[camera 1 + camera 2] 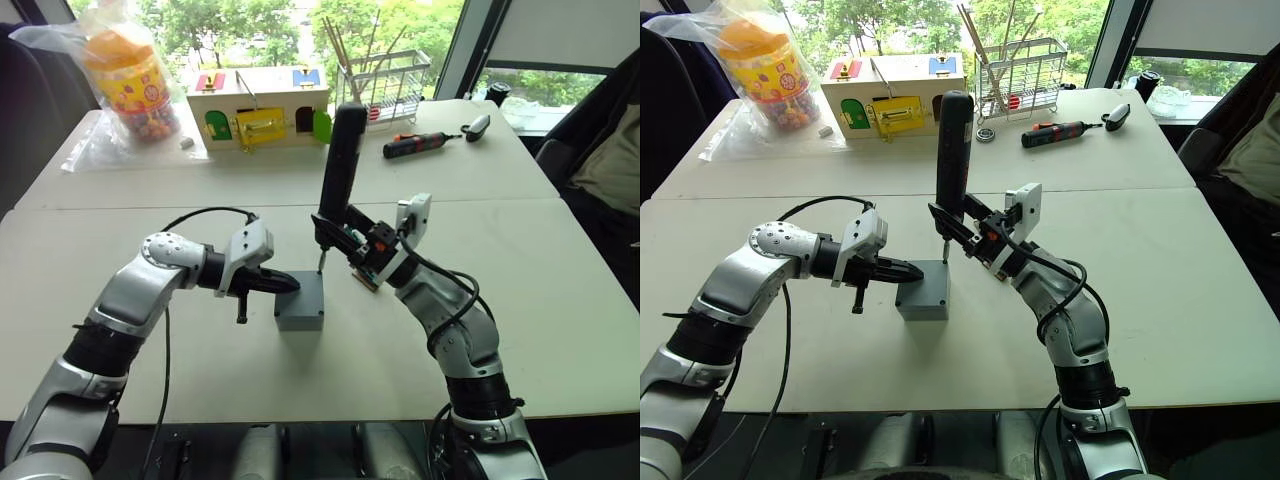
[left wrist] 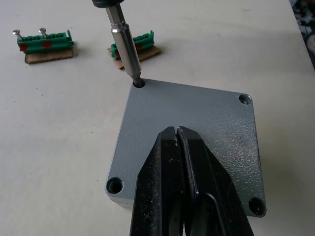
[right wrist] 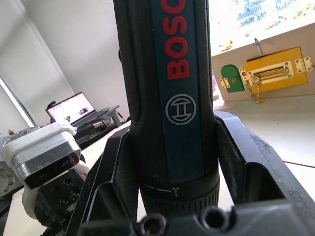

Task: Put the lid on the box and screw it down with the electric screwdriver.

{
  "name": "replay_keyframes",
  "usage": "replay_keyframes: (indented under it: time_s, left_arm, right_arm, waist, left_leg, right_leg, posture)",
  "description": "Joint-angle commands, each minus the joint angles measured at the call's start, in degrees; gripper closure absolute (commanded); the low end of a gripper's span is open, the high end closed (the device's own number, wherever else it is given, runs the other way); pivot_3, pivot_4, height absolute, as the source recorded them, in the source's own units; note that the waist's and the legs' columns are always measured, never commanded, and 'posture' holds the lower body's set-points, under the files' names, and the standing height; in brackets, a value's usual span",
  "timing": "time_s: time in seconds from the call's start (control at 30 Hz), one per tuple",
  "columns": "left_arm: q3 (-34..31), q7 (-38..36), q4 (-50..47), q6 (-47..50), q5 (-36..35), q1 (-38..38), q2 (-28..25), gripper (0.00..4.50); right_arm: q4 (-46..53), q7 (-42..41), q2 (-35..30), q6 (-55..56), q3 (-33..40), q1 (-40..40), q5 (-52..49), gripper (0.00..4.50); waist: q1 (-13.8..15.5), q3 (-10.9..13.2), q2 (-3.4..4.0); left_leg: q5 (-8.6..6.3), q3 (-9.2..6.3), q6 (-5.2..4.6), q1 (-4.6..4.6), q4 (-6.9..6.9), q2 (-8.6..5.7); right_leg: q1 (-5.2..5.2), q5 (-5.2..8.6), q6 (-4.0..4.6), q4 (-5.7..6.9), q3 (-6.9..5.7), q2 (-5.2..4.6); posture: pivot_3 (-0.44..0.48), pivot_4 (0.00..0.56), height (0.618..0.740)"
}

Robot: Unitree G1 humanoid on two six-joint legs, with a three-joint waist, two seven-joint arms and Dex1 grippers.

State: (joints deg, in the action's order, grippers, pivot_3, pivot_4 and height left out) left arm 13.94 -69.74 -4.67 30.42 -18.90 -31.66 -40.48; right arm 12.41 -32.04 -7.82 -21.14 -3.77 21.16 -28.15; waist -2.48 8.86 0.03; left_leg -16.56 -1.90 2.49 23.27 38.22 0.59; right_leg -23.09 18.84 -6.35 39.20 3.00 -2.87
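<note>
At centre-left of the head view, the left gripper (image 1: 285,285) is clenched, its closed fingers (image 2: 182,167) pressing flat on the lid (image 2: 197,123). The lid sits on the box (image 1: 300,312), just below centre of the frame on the table (image 1: 560,300). Right of centre, the right gripper (image 1: 345,235) grasps the screwdriver (image 1: 341,165), held upright with its bit (image 2: 125,49) in the lid's corner hole.

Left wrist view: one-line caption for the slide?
Shut left gripper presses on the lid while the electric screwdriver bit sits in a corner screw hole.
</note>
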Motion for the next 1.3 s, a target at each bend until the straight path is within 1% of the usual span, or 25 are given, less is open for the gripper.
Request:
replay_keyframes:
  time_s: [0.03,0.23,0.27,0.37,0.57,0.77,0.87,0.9,0.93,1.0,1.13,1.3]
  left_arm:
    - [1.1,0.2,0.3,0.4,1.4,0.7,-0.3,4.50]
    - [2.1,0.1,0.4,0.1,2.4,1.3,-0.5,4.50]
    - [2.1,0.2,0.4,0.1,2.5,1.4,-0.5,4.50]
    - [2.2,0.3,0.2,0.2,2.6,1.7,-0.5,4.50]
    - [2.3,0.3,0.3,0.1,3.1,1.9,-0.4,4.50]
    - [2.1,0.7,0.3,0.3,3.5,2.1,-0.3,4.50]
    - [2.0,0.8,0.3,0.3,3.5,2.1,-0.2,4.50]
    - [2.0,0.9,0.4,0.3,3.5,2.1,-0.2,4.50]
    - [2.0,1.1,0.5,0.2,3.5,2.1,-0.2,4.50]
    - [2.1,1.3,0.8,0.1,3.6,2.2,-0.1,4.50]
    - [2.0,1.8,0.7,0.0,3.8,2.6,-0.1,4.50]
    - [2.3,2.3,0.4,0.0,3.9,3.0,0.3,4.50]
  right_arm:
    - [1.7,-1.2,-1.1,0.4,-2.1,-1.3,1.4,2.70]
    - [1.3,-2.9,-1.8,3.6,-6.5,-3.8,4.9,2.70]
    - [1.0,-3.0,-1.9,4.1,-6.9,-4.2,5.5,2.70]
    - [0.1,-3.2,-2.4,4.6,-8.1,-5.6,7.2,2.70]
    - [-2.0,-3.4,-2.9,4.7,-9.7,-7.6,8.8,2.70]
    - [-5.9,-2.1,-2.1,6.0,-9.3,-7.3,10.3,2.70]
    - [-7.4,-2.1,-1.8,6.5,-9.3,-6.9,10.4,2.70]
    - [-7.9,-2.1,-1.7,6.8,-9.3,-6.8,10.5,2.70]
    - [-8.4,-2.1,-1.7,7.1,-9.3,-6.9,10.6,2.70]
    - [-9.5,-1.9,-1.7,7.9,-9.2,-6.8,11.1,2.70]
    - [-9.8,-1.8,-1.6,8.6,-9.0,-6.9,10.7,2.70]
    - [-8.0,-2.0,-1.8,8.2,-9.1,-7.5,10.2,2.70]
  waist:
    - [0.0,0.0,0.00]
    - [0.0,0.0,-0.01]
    - [0.0,0.0,-0.01]
    - [0.0,-0.1,-0.02]
    - [0.0,-0.4,-0.21]
    - [0.0,-0.9,-0.48]
    - [0.0,-0.9,-0.48]
    - [0.0,-0.9,-0.48]
    - [0.0,-0.9,-0.48]
    - [0.0,-0.9,-0.48]
    - [0.0,-0.9,-0.50]
    - [0.0,-0.9,-0.50]
  left_leg:
    - [0.00,0.00,0.00,0.00,0.00,0.00]
    - [-0.02,0.00,-0.03,-0.10,-0.01,0.00]
    - [-0.03,0.00,-0.05,-0.20,-0.02,0.00]
    - [-0.14,0.03,-0.23,-0.88,-0.19,0.01]
    - [-0.15,0.02,-0.25,-0.94,-0.19,0.07]
    - [-0.17,0.01,-0.28,-1.03,-0.21,0.12]
    - [-0.28,0.01,-0.45,-1.50,-0.26,0.15]
    - [-0.44,0.02,-0.73,-1.92,-0.29,0.17]
    - [-0.55,0.01,-0.91,-2.15,-0.29,0.20]
    - [-0.60,-0.02,-0.99,-2.36,-0.33,0.27]
    - [-0.61,0.01,-1.00,-2.84,-0.75,0.29]
    - [-0.61,0.01,-1.00,-2.87,-0.97,0.32]
  right_leg:
    - [0.00,0.00,0.00,0.00,0.00,0.00]
    - [0.10,0.00,0.00,-0.01,0.00,0.01]
    - [0.21,0.00,0.00,-0.03,0.00,0.02]
    - [0.87,0.03,0.01,-0.21,0.01,0.02]
    - [0.90,0.05,0.05,-0.20,0.01,0.08]
    - [0.99,0.09,0.12,-0.20,0.01,0.12]
    - [1.43,0.16,0.23,-0.24,0.01,0.13]
    - [1.87,0.24,0.30,-0.36,0.01,0.14]
    - [2.14,0.28,0.34,-0.46,-0.01,0.17]
    - [2.41,0.29,0.35,-0.65,-0.05,0.22]
    - [2.79,0.29,0.35,-0.98,-0.03,0.17]
    - [2.75,0.29,0.36,-1.08,-0.01,0.14]
  posture:
    - [0.000,0.150,0.736]
    - [0.000,0.150,0.736]
    - [0.000,0.150,0.736]
    - [0.000,0.150,0.736]
    - [0.000,0.150,0.736]
    - [0.000,0.150,0.736]
    - [0.000,0.150,0.736]
    - [0.000,0.150,0.736]
    - [0.000,0.150,0.736]
    - [0.000,0.150,0.736]
    - [0.000,0.150,0.736]
    - [0.000,0.150,0.736]
